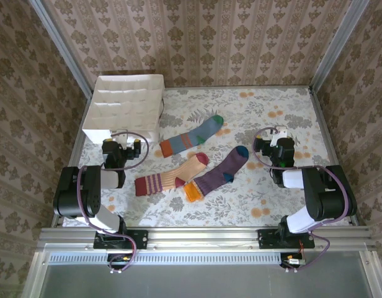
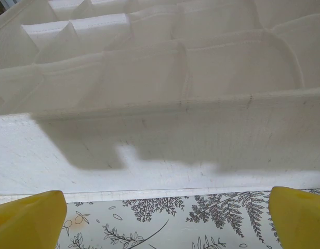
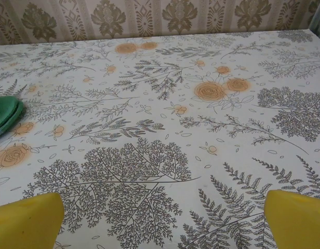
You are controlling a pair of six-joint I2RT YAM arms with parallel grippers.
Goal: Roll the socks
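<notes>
Three socks lie flat in the middle of the table. The grey-blue sock point(image 1: 192, 138) has a green toe and an orange cuff. In front of it the peach sock point(image 1: 172, 177) with maroon stripes overlaps the purple sock point(image 1: 219, 174) with a teal toe. My left gripper point(image 1: 124, 141) stands open left of the socks, facing the white box; its yellow fingertips point(image 2: 30, 220) are wide apart over bare cloth. To the right of the socks, my right gripper point(image 1: 273, 135) is open, its fingertips point(image 3: 297, 218) empty. The green toe point(image 3: 5, 115) shows at the left edge of the right wrist view.
A white partitioned box point(image 1: 119, 132) sits at the back left, its front wall point(image 2: 160, 150) close ahead of the left gripper. A floral cloth point(image 1: 284, 105) covers the table. Patterned walls enclose the back and both sides.
</notes>
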